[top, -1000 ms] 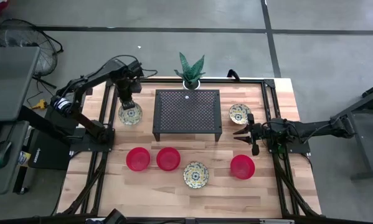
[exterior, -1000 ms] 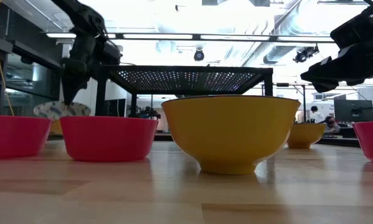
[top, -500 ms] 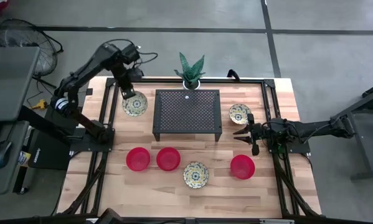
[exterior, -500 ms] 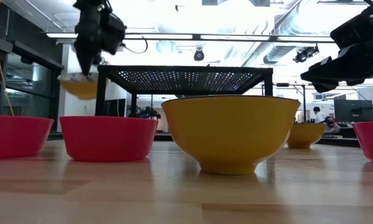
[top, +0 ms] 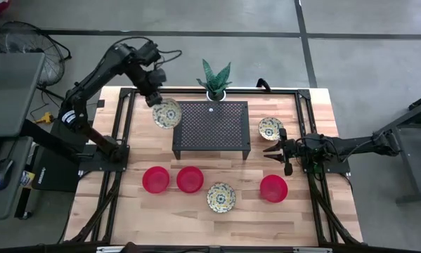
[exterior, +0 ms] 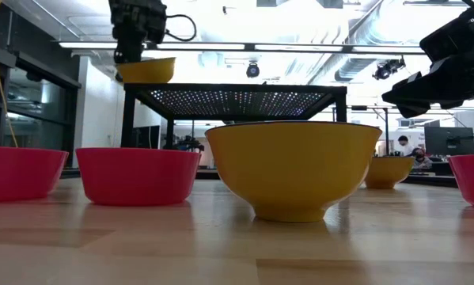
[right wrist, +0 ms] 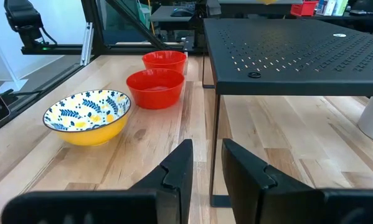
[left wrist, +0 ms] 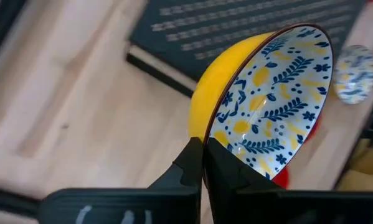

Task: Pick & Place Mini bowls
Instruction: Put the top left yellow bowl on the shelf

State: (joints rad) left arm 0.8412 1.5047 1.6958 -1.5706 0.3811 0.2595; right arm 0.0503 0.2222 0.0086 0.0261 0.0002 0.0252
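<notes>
My left gripper [top: 157,99] is shut on a cream-yellow floral bowl [top: 167,114], held in the air over the far-left corner of the black perforated rack [top: 211,128]. In the low view the bowl [exterior: 145,70] hangs above the rack top. My right gripper [top: 271,150] is open and hovers right of the rack, near a second floral bowl [top: 270,128]. Two red bowls [top: 155,179] [top: 190,179], a third floral bowl [top: 221,197] and a third red bowl [top: 273,187] sit upright on their bases along the near side. My left gripper [left wrist: 203,146] pinches the floral bowl's rim [left wrist: 212,132] on its far-left side, one finger inside the bowl and one against its yellow outer wall. The fingers come from above, pointing down. The bowl is lifted clear, mouth up and roughly level.
A white pot with a green plant [top: 215,81] stands at the far edge behind the rack. The rack top [right wrist: 286,43] carries nothing. Bare wood shows left of the rack and between the rack and the near row of bowls. Black frame rails run along both table sides.
My left gripper has lifted the floral bowl off the table left of the rack. It carried the bowl up, toward the far edge and toward the rack's far-left corner. The bowl, tipped at first, now hangs level above rack-top height.
</notes>
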